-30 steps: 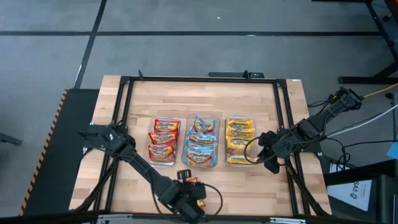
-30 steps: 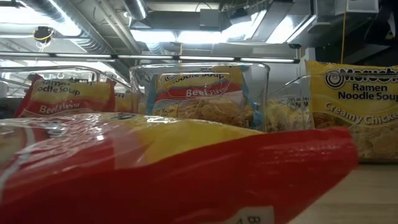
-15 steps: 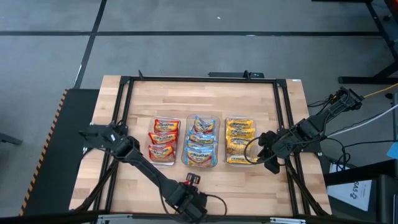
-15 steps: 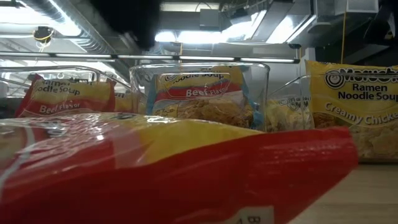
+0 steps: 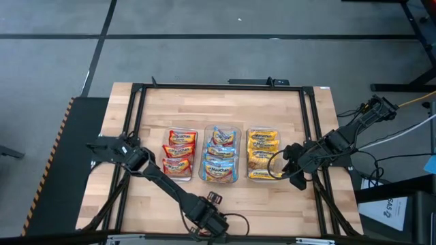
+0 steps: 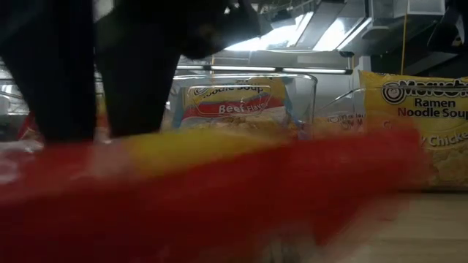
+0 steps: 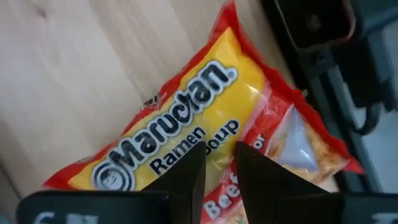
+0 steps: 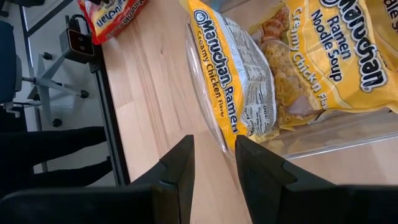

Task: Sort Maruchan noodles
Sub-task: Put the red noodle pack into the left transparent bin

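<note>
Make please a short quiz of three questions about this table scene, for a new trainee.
1. True or false: the red packet near the table's front edge lies inside a tub.
2. Which colour are the packets in the tub beside the right claw? A) blue B) yellow C) green
3. Fill in: the left claw hangs over the ___ packet.

Key: 1 false, it lies on bare wood. 2 B. 3 red.

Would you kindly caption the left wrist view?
Left gripper poised, fingers apart, over a red Maruchan packet on the wooden table.
</note>
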